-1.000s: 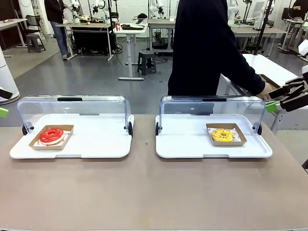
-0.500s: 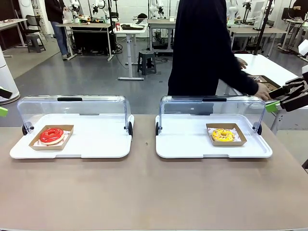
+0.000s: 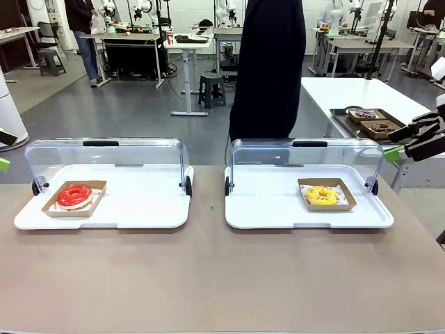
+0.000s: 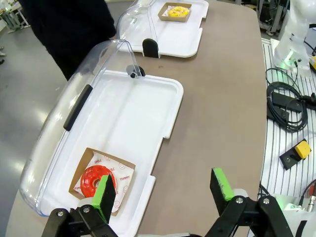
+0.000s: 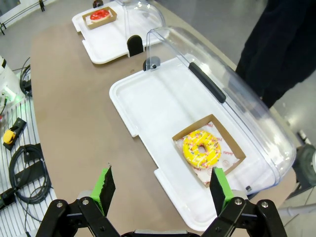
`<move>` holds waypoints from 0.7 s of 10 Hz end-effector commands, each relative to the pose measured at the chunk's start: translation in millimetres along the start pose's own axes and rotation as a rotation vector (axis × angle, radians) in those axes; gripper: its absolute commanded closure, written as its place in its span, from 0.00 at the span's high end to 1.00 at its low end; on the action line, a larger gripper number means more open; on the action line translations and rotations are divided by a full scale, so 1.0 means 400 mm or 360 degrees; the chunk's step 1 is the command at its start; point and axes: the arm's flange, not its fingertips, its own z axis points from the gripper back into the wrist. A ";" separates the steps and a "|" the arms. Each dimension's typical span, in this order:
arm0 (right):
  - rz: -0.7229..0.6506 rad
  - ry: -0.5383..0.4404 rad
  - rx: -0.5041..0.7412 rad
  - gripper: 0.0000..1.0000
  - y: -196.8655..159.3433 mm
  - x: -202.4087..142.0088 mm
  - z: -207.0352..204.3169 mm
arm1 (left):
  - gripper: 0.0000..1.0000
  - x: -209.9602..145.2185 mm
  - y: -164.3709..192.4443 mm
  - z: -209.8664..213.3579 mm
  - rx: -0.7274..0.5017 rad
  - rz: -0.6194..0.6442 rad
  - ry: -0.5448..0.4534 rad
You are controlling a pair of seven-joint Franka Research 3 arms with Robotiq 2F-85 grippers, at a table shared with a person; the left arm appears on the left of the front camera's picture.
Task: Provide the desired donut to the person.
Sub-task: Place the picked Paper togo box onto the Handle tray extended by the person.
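A red-glazed donut (image 3: 74,195) lies in a cardboard tray on the left white tray (image 3: 139,209); a yellow sprinkled donut (image 3: 322,195) lies in its own cardboard tray on the right white tray (image 3: 264,209). The person (image 3: 268,69), in black, stands at the far side behind the right tray, hands hidden. My left gripper (image 3: 4,149) hangs open at the left edge, above the red donut (image 4: 94,180) in the left wrist view (image 4: 163,186). Open too, my right gripper (image 3: 405,142) hovers at the right edge, over the yellow donut (image 5: 201,149) in the right wrist view (image 5: 162,185).
Both clear dome lids (image 3: 104,156) (image 3: 306,160) stand swung up at the back of their trays. A white side table (image 3: 361,94) at the back right carries a dark tray with brown donuts (image 3: 368,122). Bare brown tabletop (image 3: 208,278) stretches in front of the trays.
The person drew the arm back from the side table at the right and turned to stand behind the right tray. Neither arm nor donut has moved.
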 end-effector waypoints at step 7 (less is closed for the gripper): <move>0.0019 -0.0002 0.0013 1.00 -0.001 -0.005 -0.002 | 1.00 0.000 0.000 0.000 0.0000 0.0000 0.0000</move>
